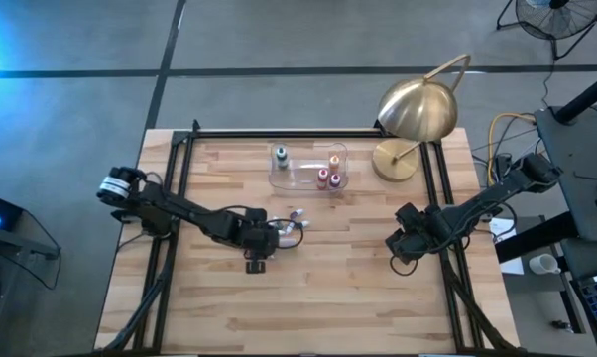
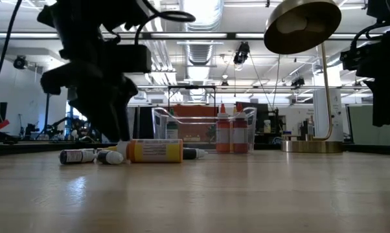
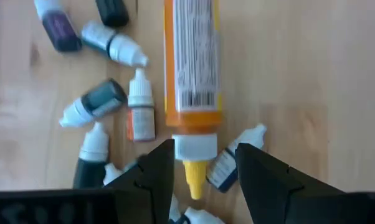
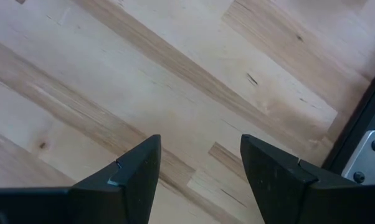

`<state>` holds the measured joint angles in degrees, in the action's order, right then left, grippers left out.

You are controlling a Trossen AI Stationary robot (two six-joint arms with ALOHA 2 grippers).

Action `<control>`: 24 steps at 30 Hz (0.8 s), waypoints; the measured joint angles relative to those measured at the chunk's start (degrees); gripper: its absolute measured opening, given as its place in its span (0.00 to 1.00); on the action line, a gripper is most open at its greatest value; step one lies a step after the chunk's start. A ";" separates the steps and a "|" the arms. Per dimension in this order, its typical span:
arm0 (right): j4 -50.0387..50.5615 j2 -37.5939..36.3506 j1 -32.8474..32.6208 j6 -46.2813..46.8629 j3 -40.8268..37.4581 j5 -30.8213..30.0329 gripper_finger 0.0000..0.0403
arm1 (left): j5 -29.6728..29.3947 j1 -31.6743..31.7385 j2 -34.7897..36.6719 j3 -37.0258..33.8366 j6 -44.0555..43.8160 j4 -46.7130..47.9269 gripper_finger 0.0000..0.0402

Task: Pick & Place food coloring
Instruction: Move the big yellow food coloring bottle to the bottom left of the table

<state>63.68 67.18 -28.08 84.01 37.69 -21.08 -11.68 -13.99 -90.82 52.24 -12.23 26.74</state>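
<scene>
left end effector (image 3: 200, 171) straddling orange bottle (image 3: 192, 68) cap

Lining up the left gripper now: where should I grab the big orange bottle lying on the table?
Grip the orange bottle across its white collar, from above. It lies flat, nozzle toward the open left gripper, whose fingers already straddle that collar. Small bottles crowd its sides, so stay narrow.

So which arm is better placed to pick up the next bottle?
Left. Its gripper is open right over the bottle pile, fingers either side of the orange bottle's cap. The right gripper hangs open over bare table, away from the bottles.
</scene>
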 joint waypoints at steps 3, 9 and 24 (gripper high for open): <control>0.01 0.00 0.00 0.71 0.00 0.06 0.53 | -0.04 0.45 -0.50 -0.55 -1.20 -0.60 0.35; -0.02 -0.01 0.00 1.34 -0.07 0.06 0.53 | -0.16 1.62 -1.30 -2.48 -1.44 -4.79 0.35; 0.04 0.00 0.00 1.53 -0.26 0.06 0.53 | 1.92 2.47 -4.92 -0.84 -2.55 -6.51 0.24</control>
<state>63.72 67.18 -28.08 85.54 37.43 -21.02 -9.76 -11.52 -95.75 51.40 -14.78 20.23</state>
